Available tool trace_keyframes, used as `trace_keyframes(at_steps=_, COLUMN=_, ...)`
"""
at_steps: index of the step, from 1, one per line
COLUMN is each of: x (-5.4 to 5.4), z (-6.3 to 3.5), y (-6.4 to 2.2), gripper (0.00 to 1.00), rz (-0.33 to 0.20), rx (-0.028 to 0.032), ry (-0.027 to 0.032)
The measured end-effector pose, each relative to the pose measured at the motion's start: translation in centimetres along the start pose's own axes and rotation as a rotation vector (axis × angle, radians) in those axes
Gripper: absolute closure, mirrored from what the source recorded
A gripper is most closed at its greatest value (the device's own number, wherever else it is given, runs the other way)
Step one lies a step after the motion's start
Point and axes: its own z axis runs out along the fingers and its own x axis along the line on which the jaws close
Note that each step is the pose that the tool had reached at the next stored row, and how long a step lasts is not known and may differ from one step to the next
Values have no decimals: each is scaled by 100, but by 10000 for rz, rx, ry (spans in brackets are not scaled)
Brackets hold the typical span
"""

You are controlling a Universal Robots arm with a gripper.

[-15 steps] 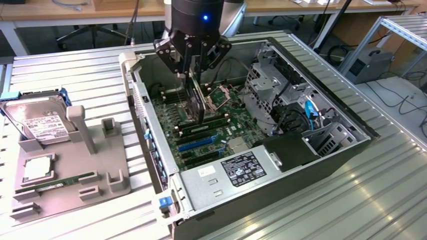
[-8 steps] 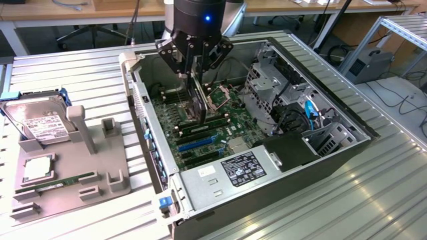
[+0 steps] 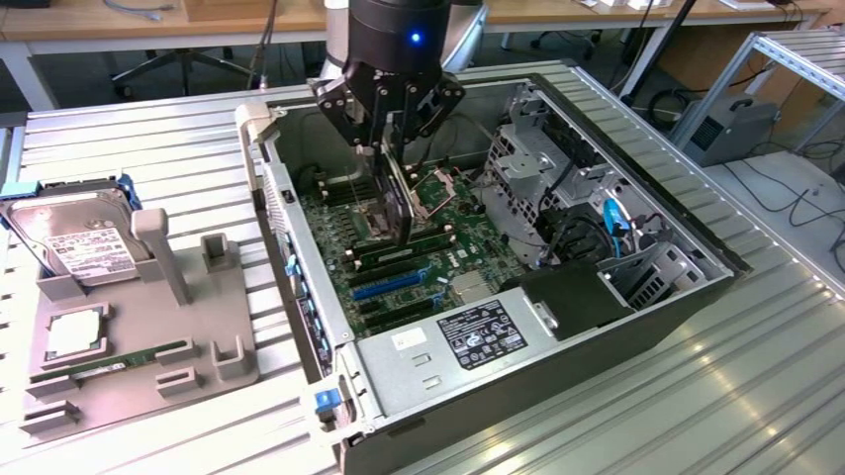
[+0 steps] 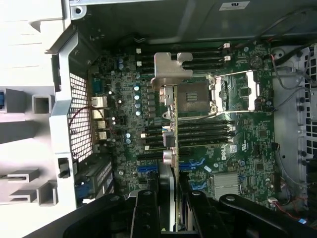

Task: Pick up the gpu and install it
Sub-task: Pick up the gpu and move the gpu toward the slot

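Note:
In the exterior view my gripper [image 3: 387,146] hangs over the open computer case [image 3: 660,297], shut on the gpu [image 3: 394,203]. The dark card points downward, edge-on, and its lower end is just above the green motherboard [image 3: 396,272]. From the wrist view the gpu [image 4: 174,144] is a thin slab running away from my gripper [image 4: 173,201], with its silvery end bracket [image 4: 171,69] at the far end over the motherboard [image 4: 233,148]. The black fingers [image 4: 148,213] press on both faces of the card. Blue expansion slots [image 4: 195,166] lie beneath it.
To the exterior view's left, a grey parts holder [image 3: 218,341] carries a hard drive [image 3: 79,237], a processor [image 3: 73,332] and a green RAM stick [image 3: 126,358]. Inside the case are a metal drive cage [image 3: 535,183], cables and a power supply [image 3: 482,334].

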Motion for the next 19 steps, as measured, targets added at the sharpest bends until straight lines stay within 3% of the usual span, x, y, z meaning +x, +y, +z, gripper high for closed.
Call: trace_keyframes(at_steps=19, x=-87, z=33, y=6, gripper=73, rz=0, rx=0, ry=0)
